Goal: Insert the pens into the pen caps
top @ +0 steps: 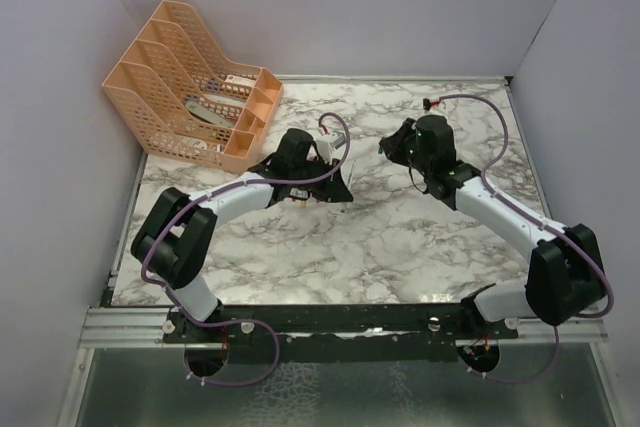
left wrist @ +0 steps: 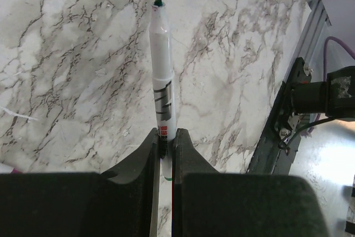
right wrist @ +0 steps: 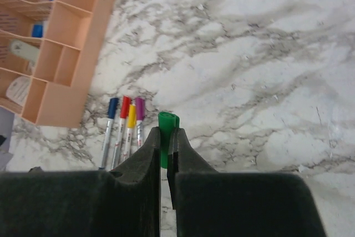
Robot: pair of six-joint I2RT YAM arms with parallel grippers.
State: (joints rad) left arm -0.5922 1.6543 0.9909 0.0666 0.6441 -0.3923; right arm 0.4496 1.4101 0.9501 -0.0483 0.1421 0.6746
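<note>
My left gripper is shut on a pale grey-white pen. The pen points away from the wrist over the marble, with its bare green tip exposed. My right gripper is shut on a green cap that sticks out past the fingertips. Four capped pens lie side by side on the table to the left of that cap: blue, red, yellow and purple. In the top view, the left gripper and right gripper face each other a short gap apart at mid-table.
An orange mesh file tray with small compartments stands at the back left and also shows in the right wrist view. It holds a few pale and blue objects. Grey walls enclose the marble table. A metal rail runs along the near edge.
</note>
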